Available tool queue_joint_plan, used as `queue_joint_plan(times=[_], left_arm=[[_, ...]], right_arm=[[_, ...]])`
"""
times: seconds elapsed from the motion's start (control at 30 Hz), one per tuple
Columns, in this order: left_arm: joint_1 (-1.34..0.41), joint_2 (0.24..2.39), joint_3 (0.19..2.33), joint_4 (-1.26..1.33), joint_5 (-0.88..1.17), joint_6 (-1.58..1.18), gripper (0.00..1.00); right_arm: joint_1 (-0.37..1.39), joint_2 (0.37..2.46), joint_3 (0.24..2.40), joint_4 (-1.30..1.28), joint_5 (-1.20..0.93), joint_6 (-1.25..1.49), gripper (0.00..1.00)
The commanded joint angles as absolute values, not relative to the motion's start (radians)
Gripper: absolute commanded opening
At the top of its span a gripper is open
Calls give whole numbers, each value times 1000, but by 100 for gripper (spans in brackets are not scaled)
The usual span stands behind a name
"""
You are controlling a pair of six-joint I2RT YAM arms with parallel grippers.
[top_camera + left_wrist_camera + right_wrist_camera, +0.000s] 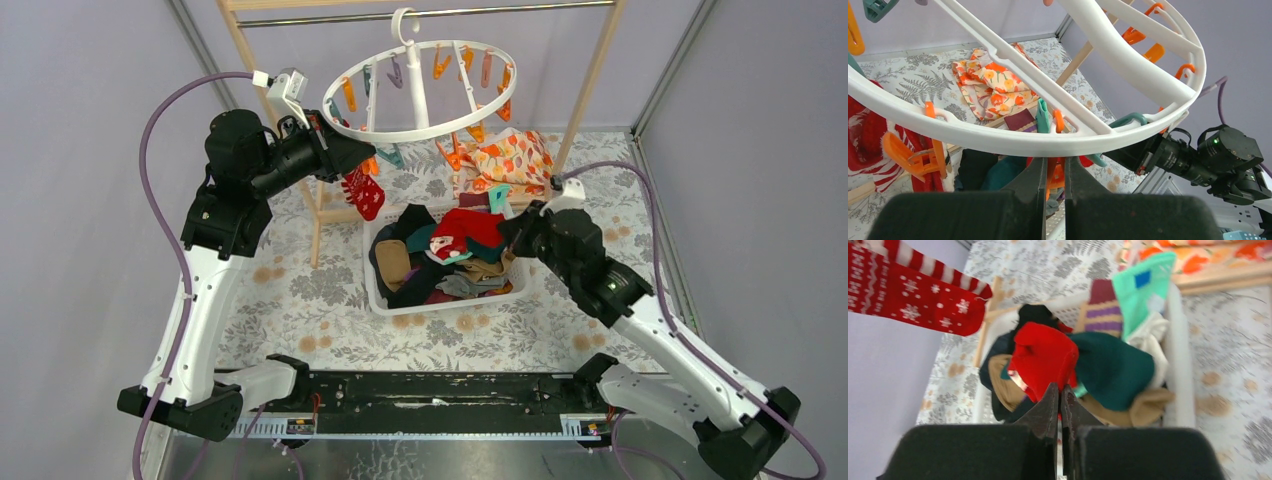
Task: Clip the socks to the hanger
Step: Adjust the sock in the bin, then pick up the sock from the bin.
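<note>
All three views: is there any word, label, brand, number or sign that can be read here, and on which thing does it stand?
No text can be read in any view.
Green sock: a blue patch, blurred, with no letters to make out.
Snowflake sock: white snowflakes and stripes only, a pattern and not text.
Base strip: fine marks, too small to read.

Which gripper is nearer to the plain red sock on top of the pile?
Right. The right gripper is at the near edge of the red sock; the left gripper is up at the ring of the hanger, away from the bin.
</note>
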State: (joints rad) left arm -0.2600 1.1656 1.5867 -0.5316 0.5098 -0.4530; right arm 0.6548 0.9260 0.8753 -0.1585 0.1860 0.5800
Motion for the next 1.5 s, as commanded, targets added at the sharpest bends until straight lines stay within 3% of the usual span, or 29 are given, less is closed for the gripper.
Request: queue_joint_plan(times=[0.0, 0.27, 0.4, 0.5, 0.6, 0.73, 0.8, 1.1, 1.27, 1.47], left_arm=[[-259, 1141, 1586, -524, 538, -431, 0], [-259, 1148, 1583, -512, 544, -445, 0], [-259, 1149, 1583, -512, 543, -443, 0], [-258, 1146, 1580, -512, 542, -439, 0], [-259, 1145, 1577, -512, 544, -436, 0], [-259, 1149, 1577, -511, 546, -441, 0], [-259, 1149, 1576, -507, 548, -443, 0], [-259, 1150, 1585, -507, 542, -442, 0], [-259, 1158, 1600, -519, 539, -437, 0], [-258, 1161, 1601, -525, 535, -431, 0]], right_arm=[[650, 784, 840, -336, 288, 569, 0], [650, 636, 838, -594, 306, 593, 3], [650, 613, 791, -696, 260, 633, 16], [649, 590, 773, -753, 252, 651, 32], [649, 581, 805, -802, 267, 648, 40], [650, 622, 852, -813, 249, 608, 64], [649, 659, 872, -774, 216, 569, 71], [665, 867, 892, -337, -24, 359, 73], [885, 941, 902, -254, 213, 79, 77], [1094, 1055, 971, -310, 367, -231, 73]])
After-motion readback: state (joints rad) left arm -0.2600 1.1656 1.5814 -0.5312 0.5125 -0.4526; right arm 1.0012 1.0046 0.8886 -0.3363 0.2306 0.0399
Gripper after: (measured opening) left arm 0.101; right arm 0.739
